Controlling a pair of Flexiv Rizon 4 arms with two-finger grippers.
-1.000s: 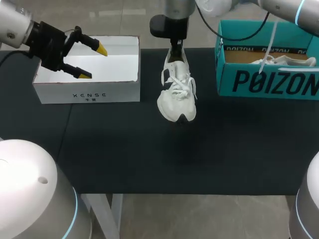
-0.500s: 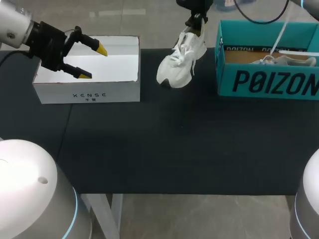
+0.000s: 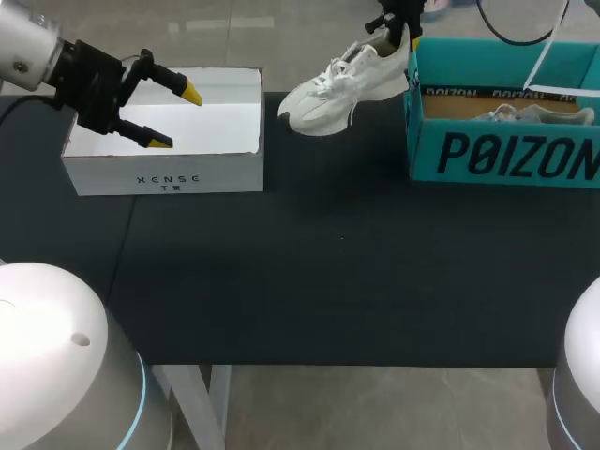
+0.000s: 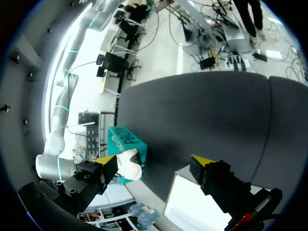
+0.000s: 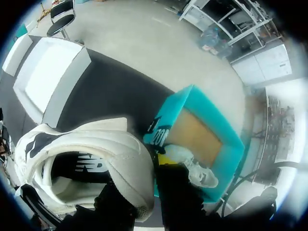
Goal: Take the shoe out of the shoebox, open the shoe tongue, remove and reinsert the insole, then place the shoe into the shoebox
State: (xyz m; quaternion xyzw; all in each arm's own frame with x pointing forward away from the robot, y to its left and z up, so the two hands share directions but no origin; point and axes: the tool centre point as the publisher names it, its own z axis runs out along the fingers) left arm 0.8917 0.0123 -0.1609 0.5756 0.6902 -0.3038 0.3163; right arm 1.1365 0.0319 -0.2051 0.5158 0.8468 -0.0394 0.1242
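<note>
Gripping end: right gripper (image 3: pixel 397 34), closed on the heel of the shoe (image 3: pixel 337 81), with one finger inside the collar and one outside.
Shoe: white with dark side markings; hung clear of the desk (image 3: pixel 328 281), tilted, toe lower than heel.
Shoe position: lay over the far edge of the desk, between the two boxes; pointed its toe toward the white box (image 3: pixel 167 178) and kept its heel just beside a corner of the teal shoebox (image 3: pixel 506 155).
Shoe opening: faced the right wrist camera and showed a dark lining; could not tell whether the insole was inside.
Teal shoebox: stood open on the right part of the desk; held a second shoe (image 3: pixel 539 114), pale, lying on the brown bottom.
Left gripper (image 3: pixel 175 118): stood open, yellow tips well apart, nothing between them; hovered over the left part of the white box.
White box: sat open on the left part of the desk, white inside; stood well apart from the teal shoebox.
</note>
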